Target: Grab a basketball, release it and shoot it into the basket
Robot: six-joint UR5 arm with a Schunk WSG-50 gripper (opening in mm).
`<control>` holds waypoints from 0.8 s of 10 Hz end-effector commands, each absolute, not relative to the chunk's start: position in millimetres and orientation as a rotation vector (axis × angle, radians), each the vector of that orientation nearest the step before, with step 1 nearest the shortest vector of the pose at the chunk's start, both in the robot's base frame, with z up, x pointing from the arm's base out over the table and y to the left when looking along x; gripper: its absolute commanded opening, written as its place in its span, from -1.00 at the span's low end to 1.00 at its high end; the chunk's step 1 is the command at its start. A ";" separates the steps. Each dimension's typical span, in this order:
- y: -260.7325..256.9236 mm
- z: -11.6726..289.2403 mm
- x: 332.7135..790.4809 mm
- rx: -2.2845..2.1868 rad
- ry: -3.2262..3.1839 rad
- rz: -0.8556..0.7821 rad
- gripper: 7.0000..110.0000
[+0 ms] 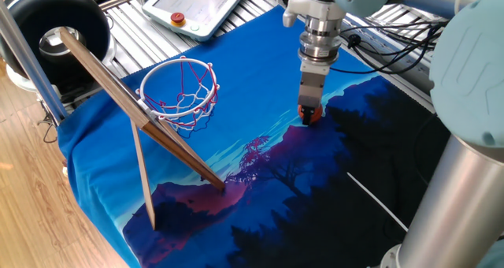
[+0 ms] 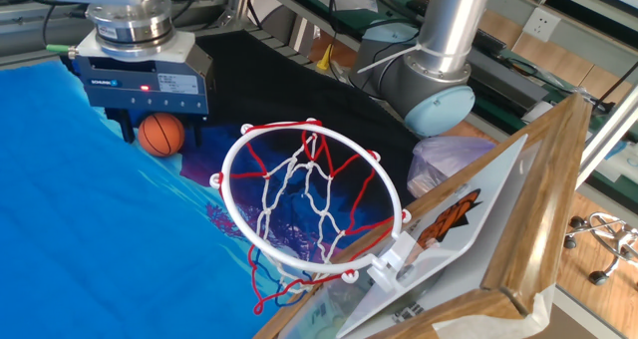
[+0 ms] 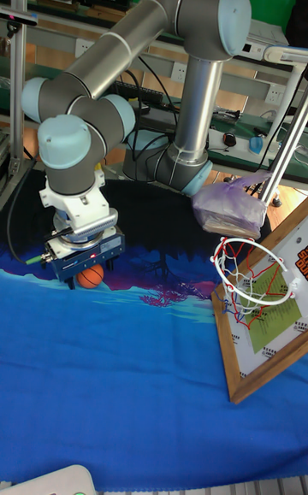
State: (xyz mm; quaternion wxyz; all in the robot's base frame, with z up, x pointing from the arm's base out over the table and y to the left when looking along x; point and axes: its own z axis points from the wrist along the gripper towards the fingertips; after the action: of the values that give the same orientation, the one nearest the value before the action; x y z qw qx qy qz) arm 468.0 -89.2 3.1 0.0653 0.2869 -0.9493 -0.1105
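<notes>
Even, bright indoor light fills all three views — no hard shadows, only a soft dark patch under the basketball (image 2: pixel 161 135). The silver arm tube (image 2: pixel 451 20) carries pale highlights, and the arm's near bulk (image 1: pixel 471 71) looms large and slightly soft at the right. The wooden backboard (image 2: pixel 518 229) close to the lens looks stretched — the far background shelves blur mildly.
</notes>
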 end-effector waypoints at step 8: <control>-85.1 6.2 472.2 0.803 -2.901 -0.319 0.15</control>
State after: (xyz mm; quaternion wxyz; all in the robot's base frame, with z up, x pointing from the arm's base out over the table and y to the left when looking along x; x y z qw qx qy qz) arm 468.3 -88.8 3.7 0.0655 0.2643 -0.9570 -0.0999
